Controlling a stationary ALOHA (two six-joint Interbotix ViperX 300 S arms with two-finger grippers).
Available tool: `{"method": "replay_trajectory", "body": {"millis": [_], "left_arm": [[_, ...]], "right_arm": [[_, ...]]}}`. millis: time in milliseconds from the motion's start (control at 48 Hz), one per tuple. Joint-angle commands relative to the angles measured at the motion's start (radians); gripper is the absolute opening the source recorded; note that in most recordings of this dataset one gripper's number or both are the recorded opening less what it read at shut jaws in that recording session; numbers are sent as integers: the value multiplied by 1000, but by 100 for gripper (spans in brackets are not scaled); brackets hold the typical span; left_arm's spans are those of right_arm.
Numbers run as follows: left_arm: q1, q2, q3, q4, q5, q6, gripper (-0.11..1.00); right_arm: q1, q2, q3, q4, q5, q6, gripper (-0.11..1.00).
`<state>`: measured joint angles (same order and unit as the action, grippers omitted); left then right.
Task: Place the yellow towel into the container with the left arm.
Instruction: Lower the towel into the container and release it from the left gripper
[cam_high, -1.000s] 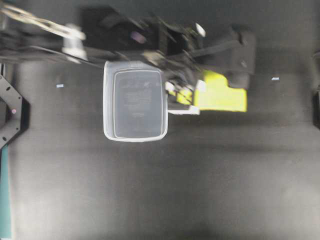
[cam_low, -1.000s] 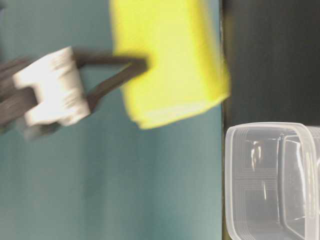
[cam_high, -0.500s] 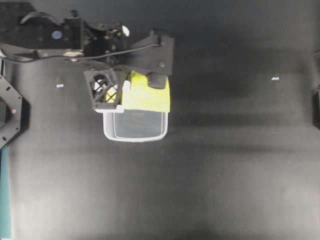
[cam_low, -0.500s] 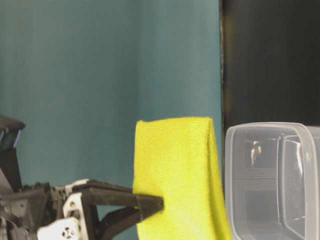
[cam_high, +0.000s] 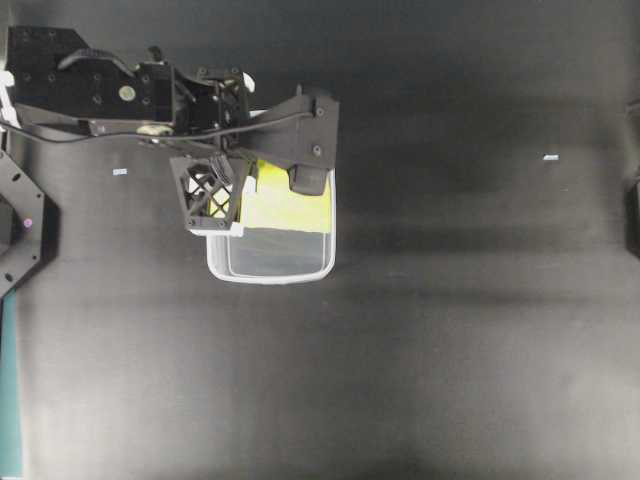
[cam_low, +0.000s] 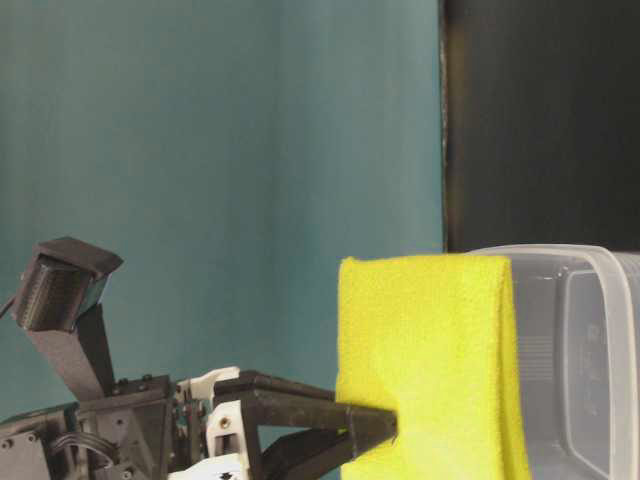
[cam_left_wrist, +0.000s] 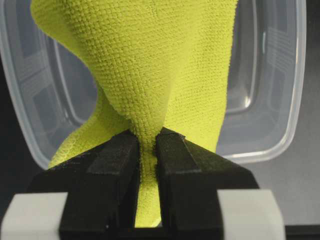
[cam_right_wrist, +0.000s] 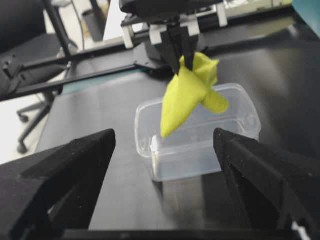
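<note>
Partly hidden in the overhead view, the yellow towel (cam_high: 285, 208) shows only as a bright patch below the left arm (cam_high: 150, 95), whose black wrist covers the upper part of the cloth and the far end of the container (cam_high: 270, 268). From desk level the towel (cam_low: 430, 360) hangs in front of the tub (cam_low: 585, 350), so the tub's near wall is screened and its lower edge is cut off by the frame; whether the cloth touches the tub floor cannot be told. The left hand (cam_left_wrist: 146, 150) is clamped on the towel (cam_left_wrist: 145, 65), its two black fingers (cam_left_wrist: 112, 170) pinching a gathered fold, with the clear container (cam_left_wrist: 270, 100) behind. The right wrist view is the plainest: the towel (cam_right_wrist: 187, 95) dangles from the left hand (cam_right_wrist: 180, 52) above the open container (cam_right_wrist: 200, 145), its lowest corner hanging over the tub's opening. The right hand (cam_right_wrist: 165, 175) stands with its fingers wide apart, holding nothing, only their dark, blurred tips in frame. The black desk (cam_high: 450, 350) carries the tub.

A second ago the towel was out to the right of the container, blurred in motion; now it is over the tub. In the desk-level view it has crossed from the upper left to sit lower, against the tub.
</note>
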<state>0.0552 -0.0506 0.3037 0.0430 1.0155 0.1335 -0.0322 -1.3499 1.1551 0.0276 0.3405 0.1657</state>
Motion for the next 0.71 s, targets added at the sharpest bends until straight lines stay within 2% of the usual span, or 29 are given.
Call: {"method": "replay_trajectory", "body": {"millis": [0,271,354,479,541,604,687], "left_arm": [[-8,-9,2,3,-31,3,7],[-2,-8,69,3,-63,-12,10],[-5,-12,87,3,-86,-17,30],[-5,-18,100,3,-160,-43,70],[-5,-25,98,3,-189,-58,83],[-6,-38,94,3,-204,-64,90],[-5,-71,87,3,-216,-64,88]], "right_arm": [[-3,12,-5,3,-12,3,77],[-2,12,3,3,-21,9,77],[-2,12,6,3,-23,9,77],[-2,12,6,3,-23,11,77],[-2,11,6,3,-23,11,77],[-2,11,6,3,-23,11,77],[-2,8,6,3,-23,11,77]]}}
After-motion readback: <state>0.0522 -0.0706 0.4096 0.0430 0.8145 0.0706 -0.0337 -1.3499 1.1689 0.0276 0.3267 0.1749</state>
